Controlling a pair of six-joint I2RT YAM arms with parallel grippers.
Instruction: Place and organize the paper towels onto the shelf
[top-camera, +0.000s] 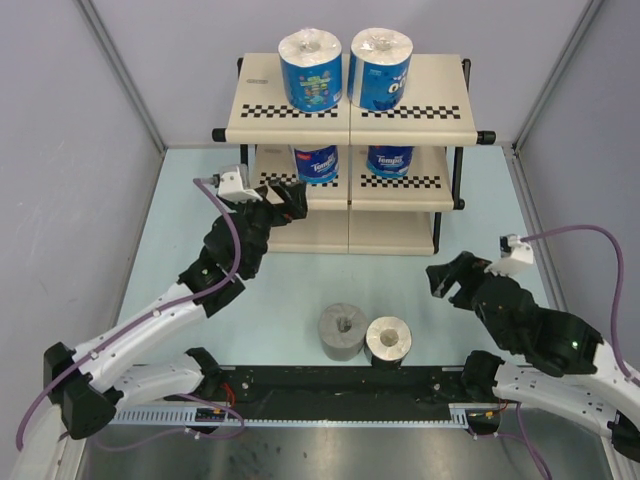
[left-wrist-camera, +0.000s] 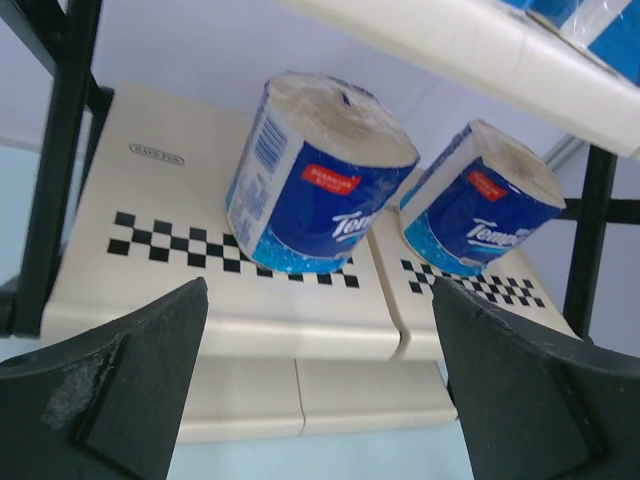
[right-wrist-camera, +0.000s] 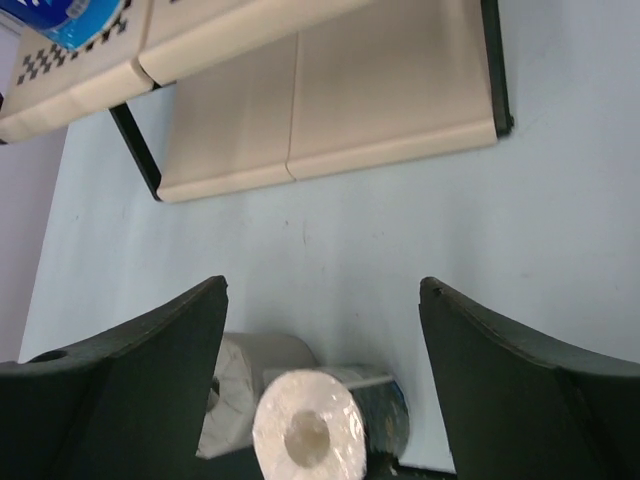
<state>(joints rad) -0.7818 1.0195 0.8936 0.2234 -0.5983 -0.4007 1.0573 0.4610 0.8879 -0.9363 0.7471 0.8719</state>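
Note:
The shelf (top-camera: 400, 112) stands at the back of the table. Two blue-wrapped paper towels (top-camera: 311, 68) (top-camera: 380, 68) stand on its top board, and two more (top-camera: 316, 163) (top-camera: 390, 160) on the middle board. In the left wrist view these middle rolls (left-wrist-camera: 315, 180) (left-wrist-camera: 490, 205) stand just beyond my fingers. My left gripper (top-camera: 290, 200) (left-wrist-camera: 320, 290) is open and holds nothing, at the front left of the middle board. A plain grey roll (top-camera: 342, 331) (right-wrist-camera: 235, 390) and a dark-wrapped roll (top-camera: 388, 340) (right-wrist-camera: 310, 430) stand side by side near the front edge. My right gripper (top-camera: 447, 280) (right-wrist-camera: 322, 285) hangs open to their right, above the table.
The shelf's bottom board (right-wrist-camera: 330, 110) carries nothing that I can see. Grey walls close in the table on the left and right. A black rail (top-camera: 340, 385) with both arm bases runs along the near edge, just in front of the two loose rolls.

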